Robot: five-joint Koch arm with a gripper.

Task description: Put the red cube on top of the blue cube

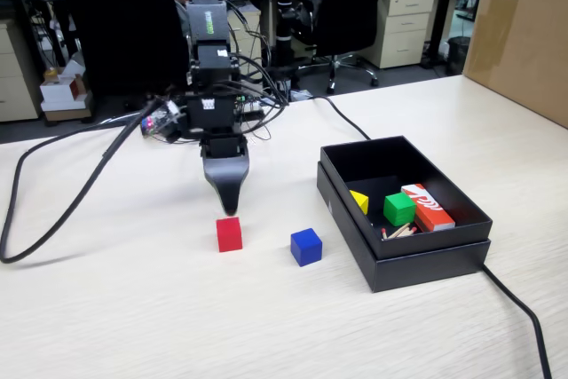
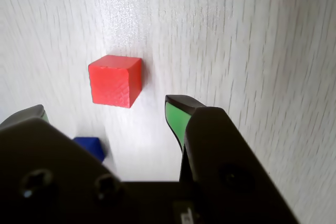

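Jaws of the gripper [image 2: 107,114] stand apart, empty, above the red cube [image 2: 115,81]. It sits flat, apparently turned slightly, near the blue cube [image 1: 306,247].

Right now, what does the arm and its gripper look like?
In the fixed view the arm is black and boxy, with a green-labelled motor block, a white sticker lower down and black cables trailing over the table. The gripper is black and tapers downward; the wrist view shows green pads inside its fingers.
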